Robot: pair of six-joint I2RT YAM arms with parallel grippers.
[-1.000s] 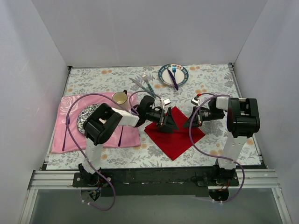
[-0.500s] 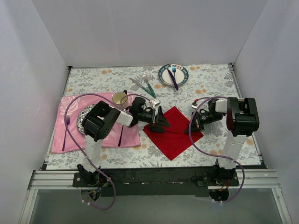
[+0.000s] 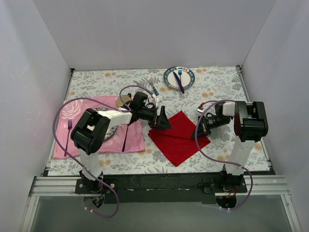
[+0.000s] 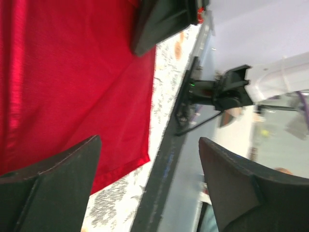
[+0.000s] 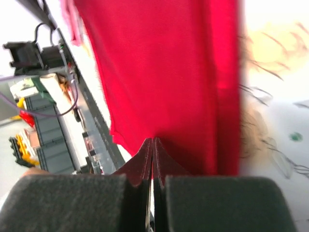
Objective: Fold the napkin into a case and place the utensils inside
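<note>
The red napkin (image 3: 179, 140) lies flat as a diamond on the flowered tablecloth, with a crease across it. It fills part of the left wrist view (image 4: 72, 72) and of the right wrist view (image 5: 164, 72). My left gripper (image 3: 163, 121) is open and empty over the napkin's upper left edge, its jaws wide apart (image 4: 149, 164). My right gripper (image 3: 198, 131) is shut, its tips (image 5: 153, 140) resting on the napkin near its right corner; no cloth shows between them. The teal-handled fork and knife (image 3: 152, 85) lie at the back, just behind the left arm.
A plate (image 3: 188, 76) with a blue fork and purple knife stands at the back. A pink placemat (image 3: 72, 137) on the left carries a patterned plate (image 3: 87, 123), a purple fork (image 3: 69, 130) and a purple utensil (image 3: 124, 137). A cup (image 3: 124, 101) stands by the left arm.
My left gripper has drawn back and to the left, from the napkin's middle to its upper left edge. The right gripper has moved slightly nearer and stays shut on the napkin's right corner.
</note>
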